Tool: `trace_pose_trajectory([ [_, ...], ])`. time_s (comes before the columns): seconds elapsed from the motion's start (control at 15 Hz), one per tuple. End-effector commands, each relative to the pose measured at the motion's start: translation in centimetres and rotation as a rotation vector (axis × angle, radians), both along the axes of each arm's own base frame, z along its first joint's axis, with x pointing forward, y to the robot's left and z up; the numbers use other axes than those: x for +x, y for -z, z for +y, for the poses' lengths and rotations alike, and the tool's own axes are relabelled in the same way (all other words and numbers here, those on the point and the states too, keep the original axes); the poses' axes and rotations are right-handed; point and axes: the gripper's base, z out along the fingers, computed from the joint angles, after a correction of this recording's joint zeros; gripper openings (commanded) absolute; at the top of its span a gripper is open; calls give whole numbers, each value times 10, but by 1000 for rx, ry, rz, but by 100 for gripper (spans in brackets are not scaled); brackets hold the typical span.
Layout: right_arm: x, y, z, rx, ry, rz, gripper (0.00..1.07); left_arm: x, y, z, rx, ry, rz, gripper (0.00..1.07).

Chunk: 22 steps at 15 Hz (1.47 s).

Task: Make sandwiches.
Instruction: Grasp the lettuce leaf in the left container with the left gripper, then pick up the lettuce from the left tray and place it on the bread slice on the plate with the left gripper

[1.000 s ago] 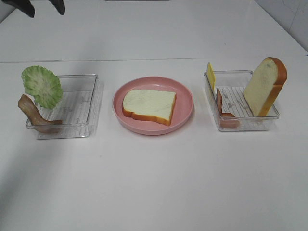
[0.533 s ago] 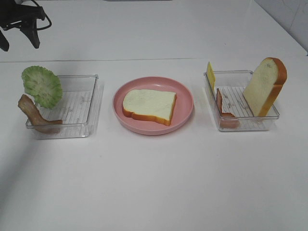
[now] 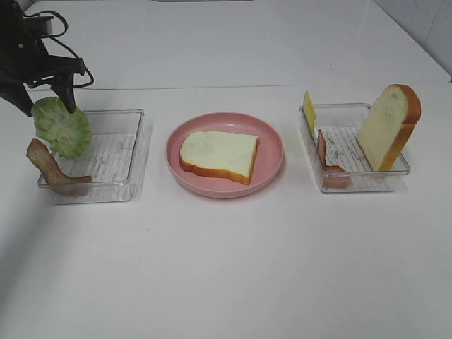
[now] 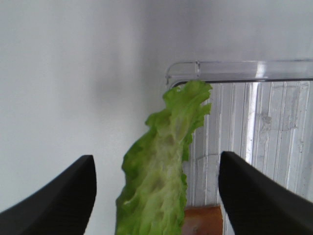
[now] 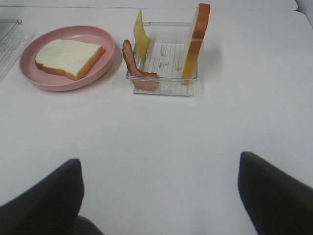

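One white bread slice (image 3: pixel 219 154) lies flat on the pink plate (image 3: pixel 272 152). Ruffled green lettuce (image 3: pixel 62 127) leans upright on the left tray's outer rim, with a bacon strip (image 3: pixel 51 168) below it. My left gripper (image 3: pixel 46 104) is open just above the lettuce; in the left wrist view the lettuce (image 4: pixel 159 171) stands between its fingers (image 4: pixel 61 196), untouched. The right tray holds a second bread slice (image 3: pixel 388 127) on edge, yellow cheese (image 3: pixel 308 109) and bacon (image 3: pixel 325 159). My right gripper (image 5: pixel 159 196) is open and empty over bare table, short of the tray with the bread slice (image 5: pixel 195 41).
The clear left tray (image 3: pixel 106 155) and clear right tray (image 3: pixel 353 152) flank the plate. The white table runs on toward the front. A table seam crosses behind the trays. The plate also shows in the right wrist view (image 5: pixel 105 46).
My left gripper has come down from the far left corner and now hangs over the lettuce. Food, plate and trays have not moved.
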Motion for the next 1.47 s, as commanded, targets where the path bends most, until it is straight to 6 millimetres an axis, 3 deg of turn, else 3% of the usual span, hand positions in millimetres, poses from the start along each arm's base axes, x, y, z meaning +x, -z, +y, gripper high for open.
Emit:
trace_pose_trajectory([
  [0.07,-1,0,0,-11,-1,-20,81,-3,16,-4,-22,16,75,63],
  [0.27,-1,0,0,-11,-1,-20,81,-2,24,-4,-21,15,82,50],
  [0.33,-1,0,0,-11,-1,-20,81,-1,25,-4,-20,15,82,42],
  [0.4,-1,0,0,-11,-1,-20,81,-1,25,-4,-20,15,79,20],
  [0.6,-1,0,0,-11,-1,-20,81,-1,25,-4,-17,28,78,0],
  [1.0,-1,0,0,-11,-1,-20,81,-4,10,-5,-26,32,65,0],
  [1.27,-1,0,0,-11,-1,-20,81,-8,-31,-16,-148,60,-32,0],
  [1.47,-1,0,0,-11,-1,-20,81,-7,-47,-28,-286,83,-109,0],
])
